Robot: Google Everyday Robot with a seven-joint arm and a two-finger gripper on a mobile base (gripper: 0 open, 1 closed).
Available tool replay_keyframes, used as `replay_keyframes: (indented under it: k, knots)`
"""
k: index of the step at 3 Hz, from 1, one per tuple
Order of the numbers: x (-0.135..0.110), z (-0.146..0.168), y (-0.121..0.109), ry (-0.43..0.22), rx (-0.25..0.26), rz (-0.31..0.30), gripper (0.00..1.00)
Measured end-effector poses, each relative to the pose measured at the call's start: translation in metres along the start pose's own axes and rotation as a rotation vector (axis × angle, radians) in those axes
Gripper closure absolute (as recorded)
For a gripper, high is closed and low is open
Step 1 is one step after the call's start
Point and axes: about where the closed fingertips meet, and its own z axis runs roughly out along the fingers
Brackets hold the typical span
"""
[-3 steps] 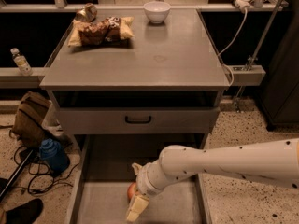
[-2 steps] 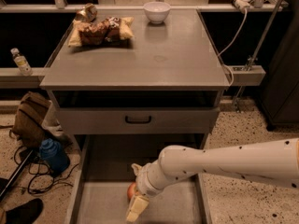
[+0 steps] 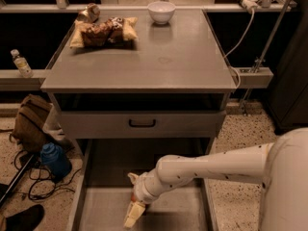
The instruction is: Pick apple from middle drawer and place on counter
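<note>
Two risks are noted. The robot's cream two-finger tool (image 3: 133, 204) sits low inside the long grey open middle drawer (image 3: 78, 196), right at the small red-orange apple (image 3: 133, 195). Only a sliver of the apple shows beside the wrist. The tool is open. If the hold is shallow, the round fruit would likely roll away across the flat floor on lifting. The closed grey drawer front with the black handle (image 3: 142, 123) stands behind the lift path. Bumping it could knock the apple loose before the broad grey matte desk (image 3: 159, 66) is reached.
</note>
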Motion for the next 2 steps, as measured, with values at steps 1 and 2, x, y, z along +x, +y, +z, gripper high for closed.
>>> replay_keyframes:
  k: [1,2]
  knots:
    - [0.015,0.030,-0.013,-0.012,-0.009,0.010,0.00]
    - [0.041,0.039,-0.021,-0.030,0.017,0.058,0.00]
